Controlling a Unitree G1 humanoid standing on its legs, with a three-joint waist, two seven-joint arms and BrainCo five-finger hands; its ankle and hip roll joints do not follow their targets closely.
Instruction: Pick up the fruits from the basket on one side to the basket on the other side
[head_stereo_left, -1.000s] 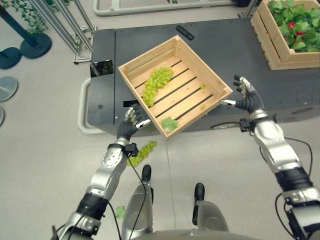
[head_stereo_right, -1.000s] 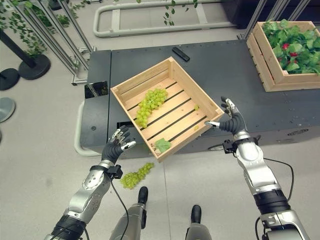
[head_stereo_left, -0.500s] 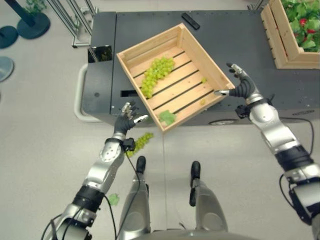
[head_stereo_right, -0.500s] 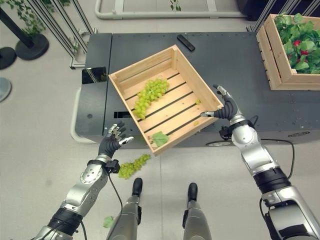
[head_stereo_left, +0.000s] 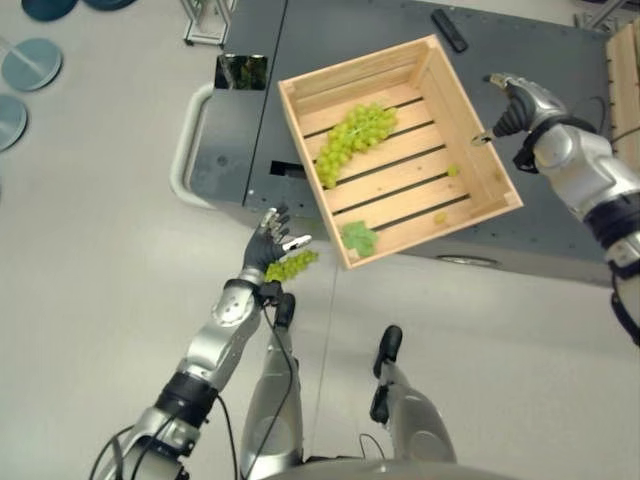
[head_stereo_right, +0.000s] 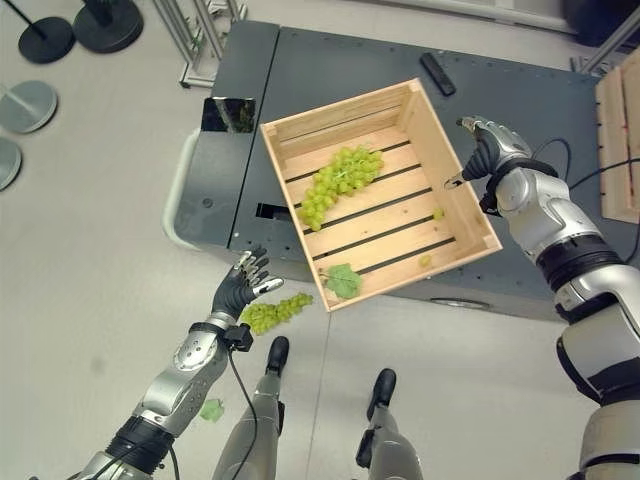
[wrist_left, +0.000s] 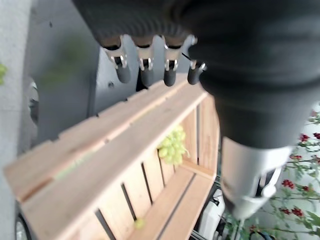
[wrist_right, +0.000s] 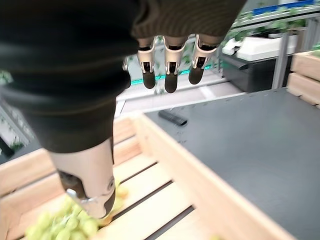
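Left eye view, crate (head_stereo_left: 480, 150), grapes (head_stereo_left: 353, 140) inside

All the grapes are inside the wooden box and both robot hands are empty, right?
Not quite. One bunch of grapes lies inside the wooden crate, but a second bunch lies on the floor below the crate's corner, by the left hand, as the right eye view shows. Both hands are empty: the left hand and the right hand have relaxed fingers holding nothing.
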